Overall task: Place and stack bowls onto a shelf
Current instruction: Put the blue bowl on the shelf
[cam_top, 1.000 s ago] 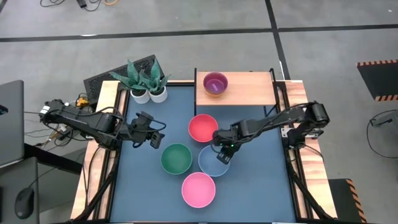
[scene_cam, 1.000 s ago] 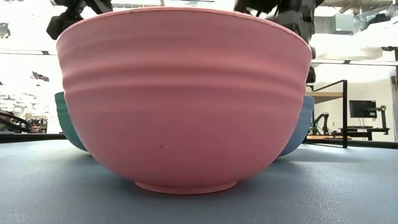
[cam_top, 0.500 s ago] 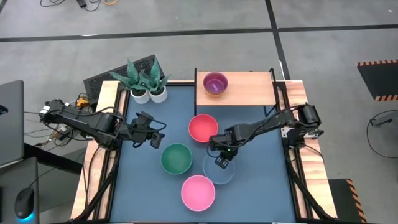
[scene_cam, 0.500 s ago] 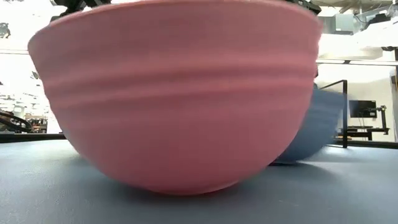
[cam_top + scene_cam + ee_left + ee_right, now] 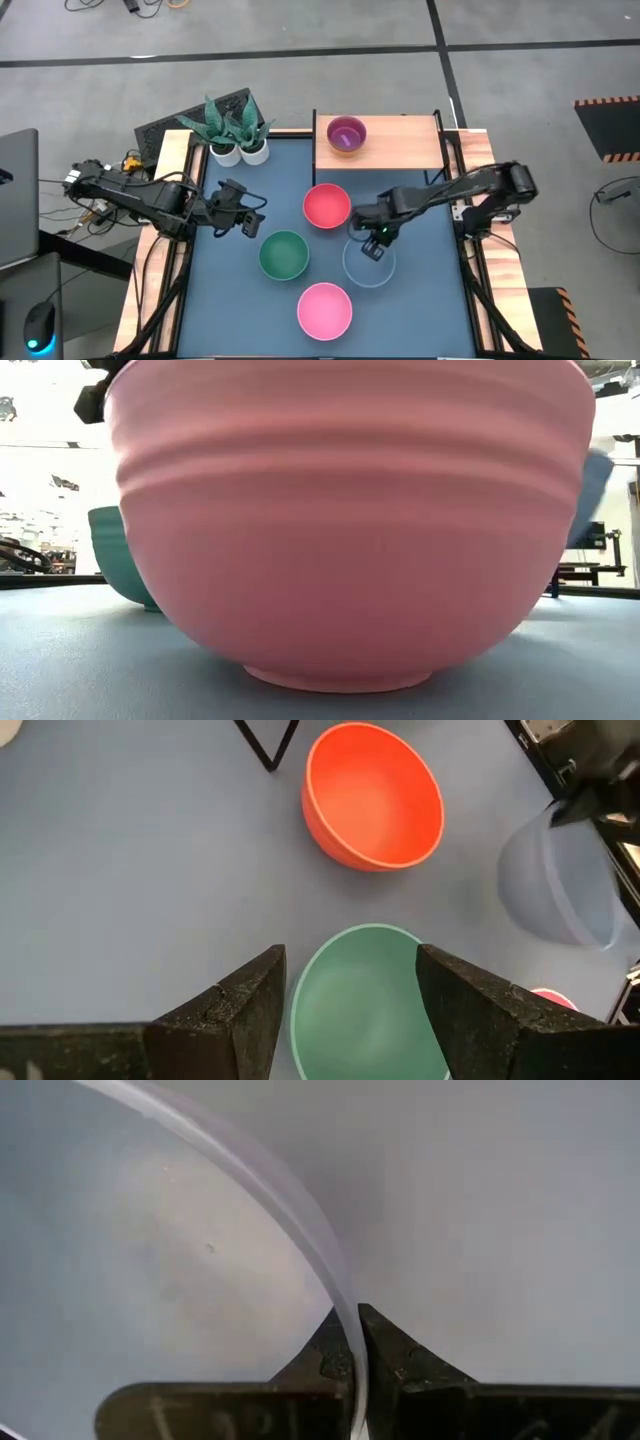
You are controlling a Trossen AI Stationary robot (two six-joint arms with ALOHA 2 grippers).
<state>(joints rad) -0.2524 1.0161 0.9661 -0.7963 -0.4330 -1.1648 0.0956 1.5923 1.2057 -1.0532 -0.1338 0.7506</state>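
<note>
A light blue bowl (image 5: 366, 268) hangs at the table's middle right, with my right gripper (image 5: 375, 245) shut on its rim. Near it stand a red bowl (image 5: 327, 205), a green bowl (image 5: 284, 254) and a pink bowl (image 5: 325, 311), each resting on its base. The pink bowl (image 5: 350, 520) fills the low view. A purple bowl (image 5: 346, 132) stands on the wooden shelf (image 5: 400, 145) at the far edge. At the table's left my left gripper (image 5: 245, 222) waits open, left of the green bowl (image 5: 365, 995). My right gripper pinches the light blue bowl's rim (image 5: 335, 1295) at its far side, one finger inside the bowl and one outside. The fingers come from above, pointing down. The bowl (image 5: 593, 485) hangs tilted below them, raised off the table.
Two white pots with plants (image 5: 238, 140) stand at the table's far left corner. Wooden rails (image 5: 170, 260) run along both sides of the table. The shelf's black legs (image 5: 442, 160) stand just beyond my right arm.
My right gripper has shut on the light blue bowl's rim, then gone up and toward the table's right edge with it. The bowl tipped and came off the table. It nudged the pink bowl, which slid a little toward the near edge.
</note>
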